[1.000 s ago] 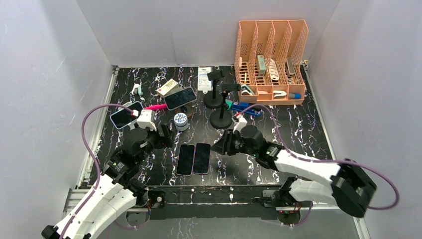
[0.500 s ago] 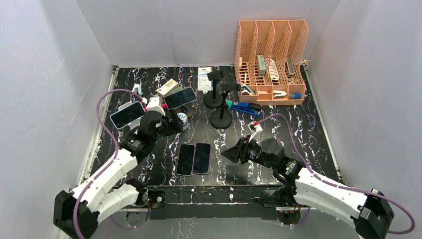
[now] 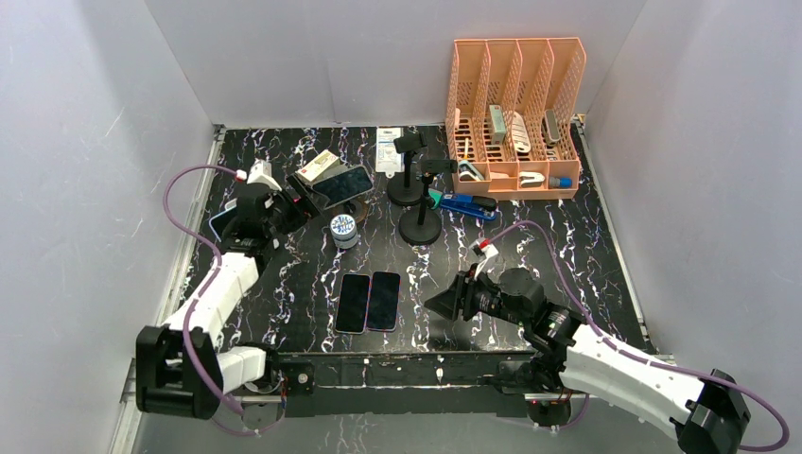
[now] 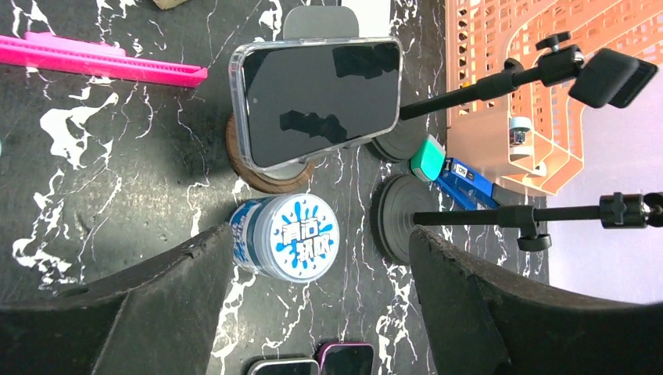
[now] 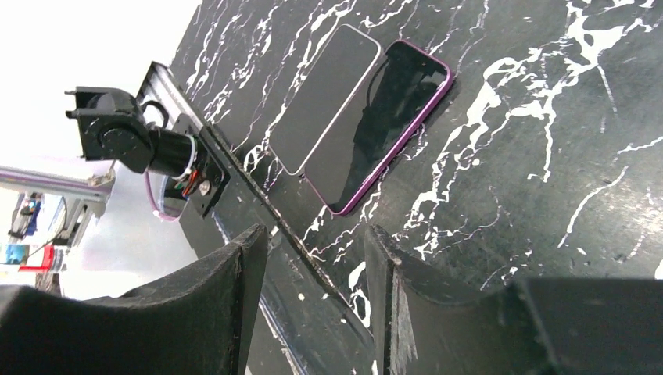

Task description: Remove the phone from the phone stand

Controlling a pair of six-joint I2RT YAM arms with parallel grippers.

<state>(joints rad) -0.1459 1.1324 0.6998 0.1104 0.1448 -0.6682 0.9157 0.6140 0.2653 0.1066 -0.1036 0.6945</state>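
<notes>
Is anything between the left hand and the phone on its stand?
Only a blue-and-white round tin. In the left wrist view it stands just short of the base of the wooden stand, in line with the gap of the open left hand. The phone itself sits higher, uncovered.

Top view: we find even, diffuse overhead light, moderately bright. Walls [image 3: 95, 142] read pale grey, no glare. Only soft shadows under the stands [image 3: 420, 225]. Sharp throughout; slight wide-angle bend at edges.
Left wrist view: well lit. Phone [image 4: 317, 101] screen mirrors dark shapes, mild sheen on its rim. Left fingers [image 4: 117, 312], close to lens, are soft and dark w/o detail.
Right wrist view: top-left corner blown out white. Glossy table [image 5: 547, 195] in focus w/ faint reflections. Right fingers [image 5: 195, 312] blurred, underexposed.
</notes>
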